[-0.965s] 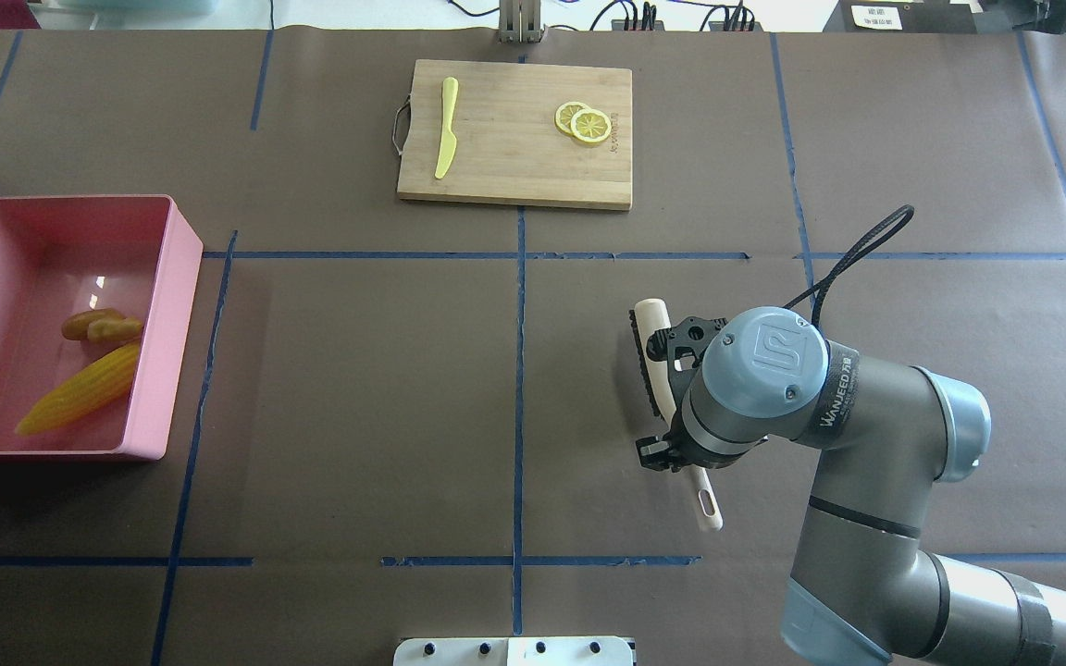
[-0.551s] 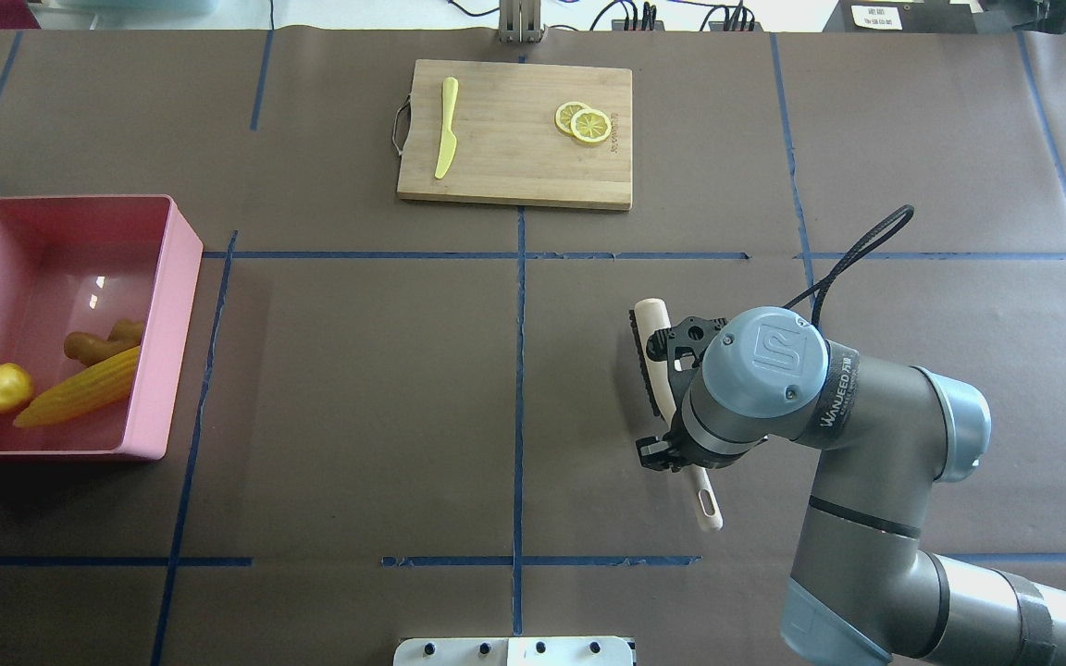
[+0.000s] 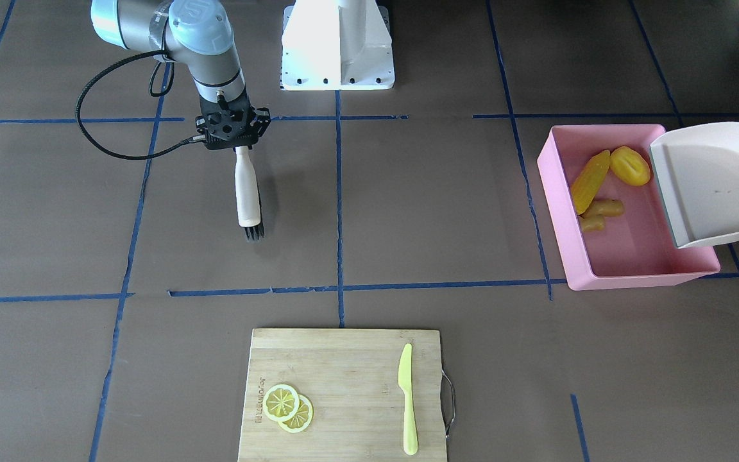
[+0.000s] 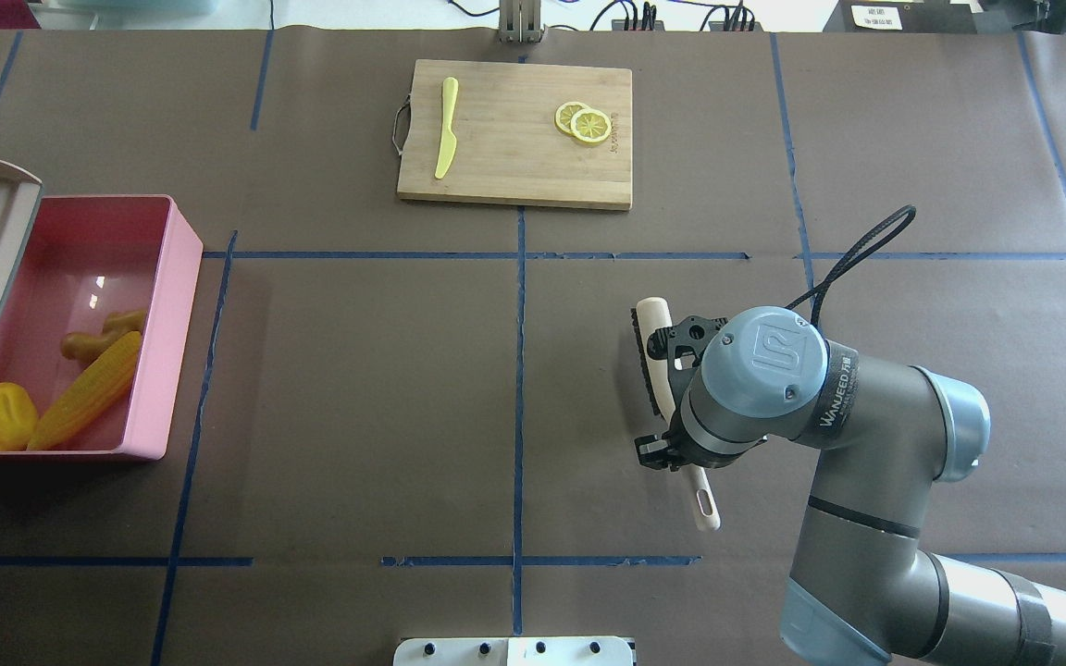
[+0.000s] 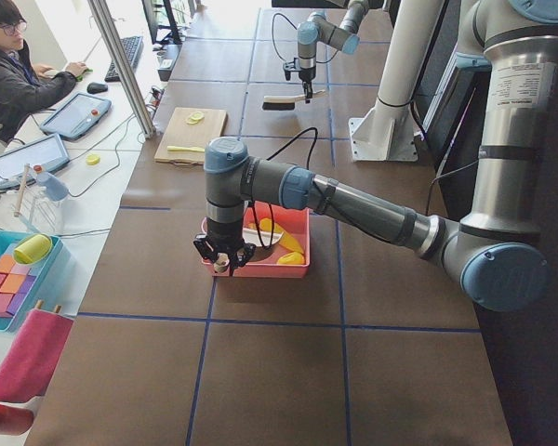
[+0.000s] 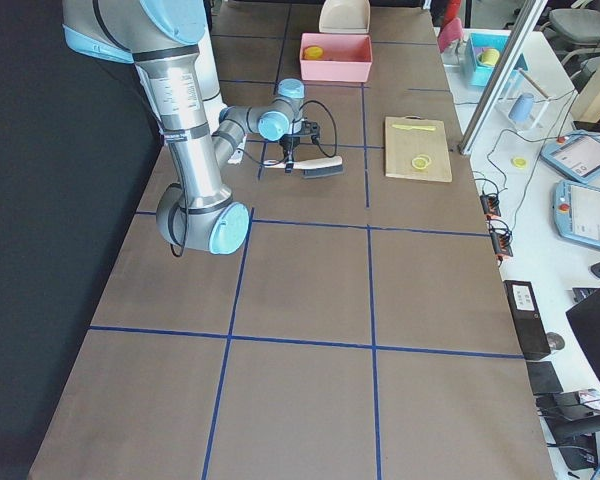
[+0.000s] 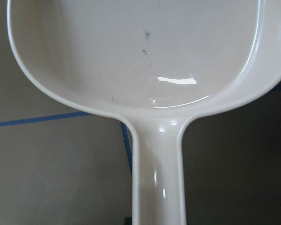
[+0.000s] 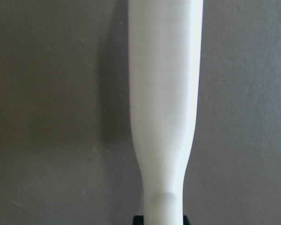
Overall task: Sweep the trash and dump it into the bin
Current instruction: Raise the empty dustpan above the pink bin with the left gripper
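I see all the trash lying in the bin (image 3: 560,215) at my left end of the table: the corn (image 3: 589,181) along the inner wall, the yellow bell pepper beside one end of it, the ginger (image 3: 600,209) at the other. The dustpan (image 3: 716,186) hangs tilted over the bin's outer side, its handle running back to the left gripper (image 5: 225,258), whose jaws are closed on it. The right gripper (image 3: 239,146) is clamped on the brush (image 3: 247,192) handle, well apart from the bin
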